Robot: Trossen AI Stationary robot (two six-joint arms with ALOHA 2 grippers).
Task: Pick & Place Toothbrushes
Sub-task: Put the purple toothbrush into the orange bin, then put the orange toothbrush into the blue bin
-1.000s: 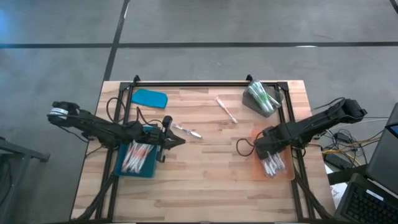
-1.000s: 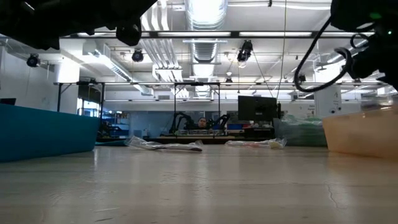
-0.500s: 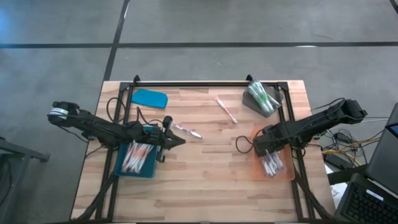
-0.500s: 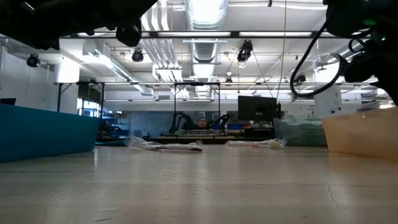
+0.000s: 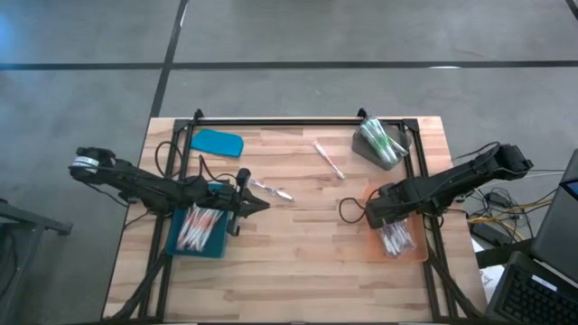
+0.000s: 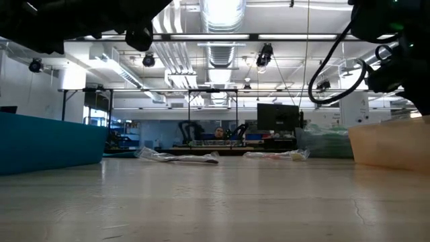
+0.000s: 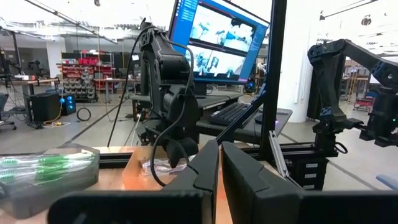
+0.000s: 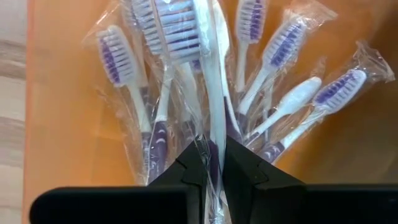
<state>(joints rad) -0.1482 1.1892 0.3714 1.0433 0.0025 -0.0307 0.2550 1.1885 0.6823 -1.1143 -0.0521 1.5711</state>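
Right gripper (image 8: 211, 165), clamped on 1 wrapped toothbrush (image 8: 208, 93), has moved down slightly at the orange tray (image 5: 420, 251).

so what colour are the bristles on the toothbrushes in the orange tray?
Purple with white, on the wrapped toothbrushes in the orange tray; clearest in the right wrist view.

The table (image 5: 298, 271) is pale wood in plank stripes, framed by black rails. A teal tray (image 5: 185, 246) holds white toothbrushes with pink-red parts (image 5: 199, 227). The orange tray (image 8: 62, 124) holds clear-wrapped toothbrushes (image 8: 186, 81), white with purple bristles and purple handles. A grey clear bin (image 5: 379, 144) carries green-and-white ones. A bright blue lid (image 5: 217, 142) lies flat. Both arms are black. The floor is dark grey with black lines.
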